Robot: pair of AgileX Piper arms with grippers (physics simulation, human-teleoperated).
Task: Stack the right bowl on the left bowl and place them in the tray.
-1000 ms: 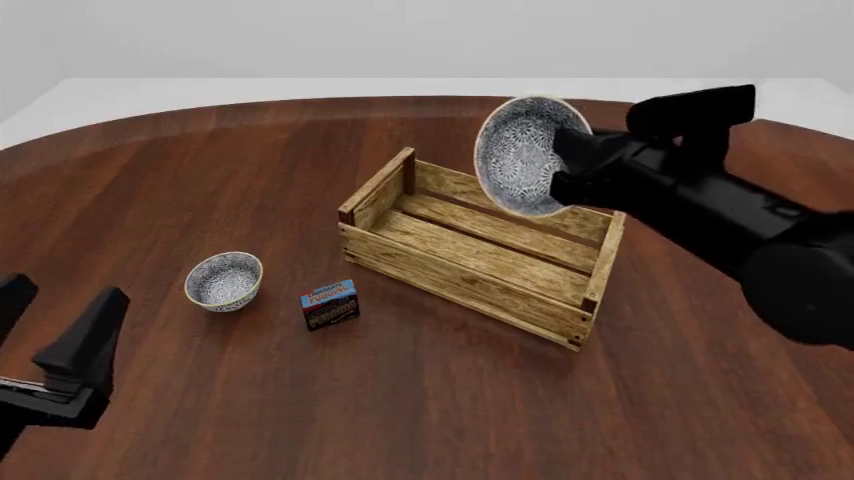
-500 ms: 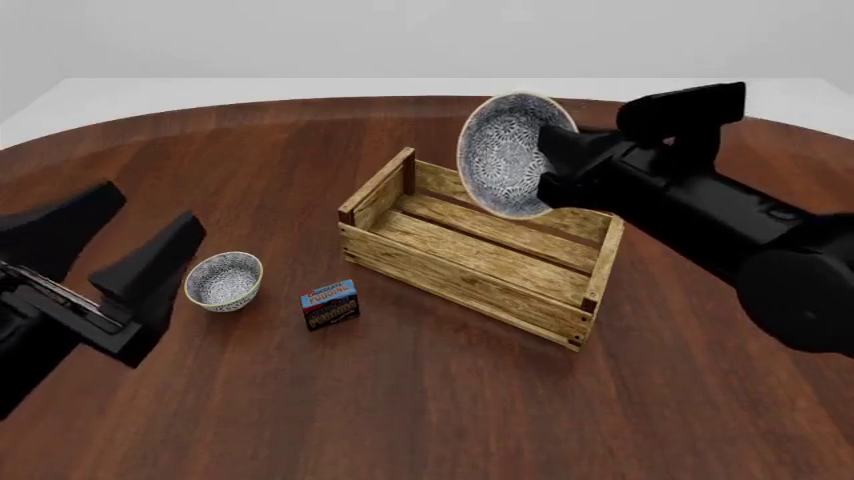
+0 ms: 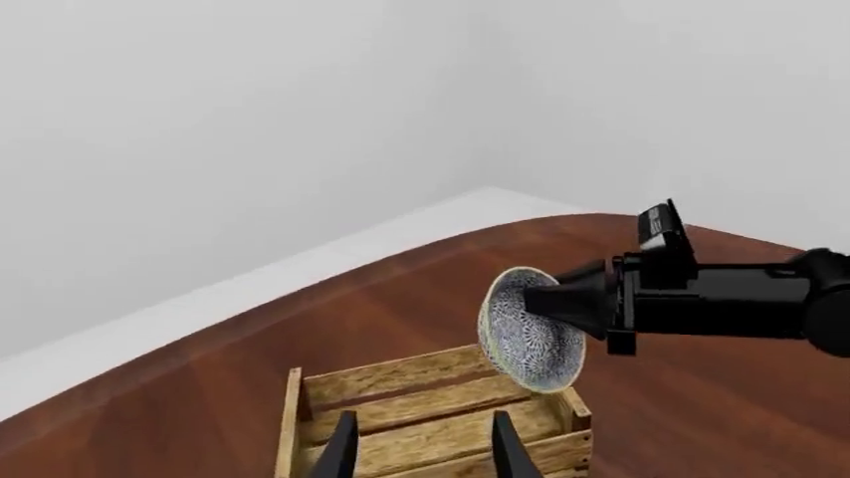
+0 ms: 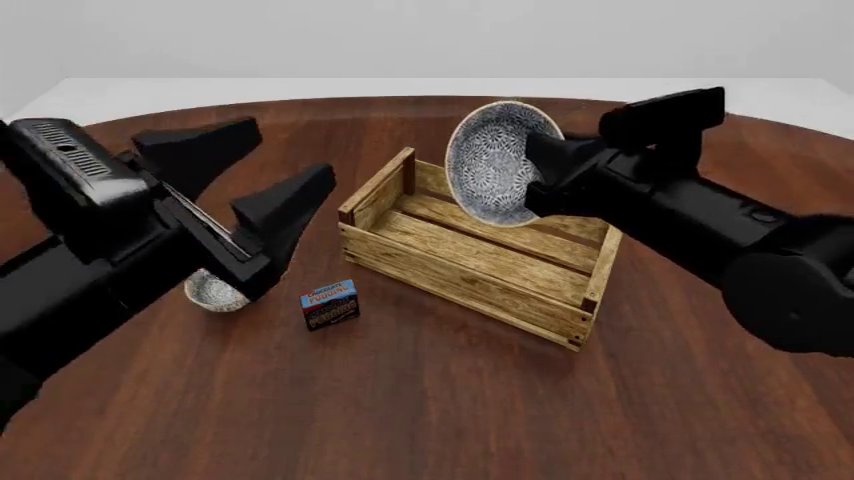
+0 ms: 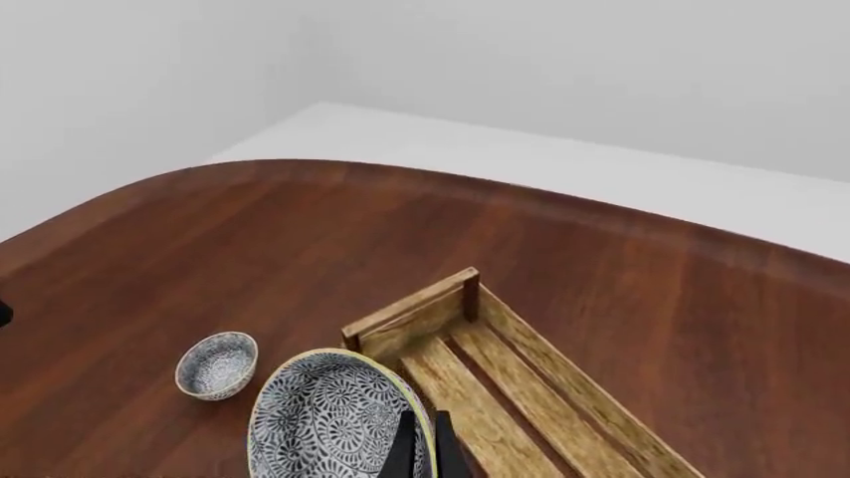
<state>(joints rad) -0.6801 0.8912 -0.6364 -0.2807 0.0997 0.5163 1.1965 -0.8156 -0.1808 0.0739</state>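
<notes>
While right tool (image 4: 534,172) clamps tilted bowl (image 4: 497,170) facing left, over tray (image 4: 474,248), left tool (image 4: 254,185) wide

Round dark wooden table (image 4: 441,400), plain grey walls

Two patterned bowls (image 4: 497,160) (image 5: 217,364), one wooden tray (image 4: 470,262), one small box (image 4: 330,304), two claws (image 4: 247,185) (image 4: 537,175).

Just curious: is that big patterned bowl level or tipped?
Tipped. The big bowl stands nearly on edge in the right gripper, above the crate.
</notes>
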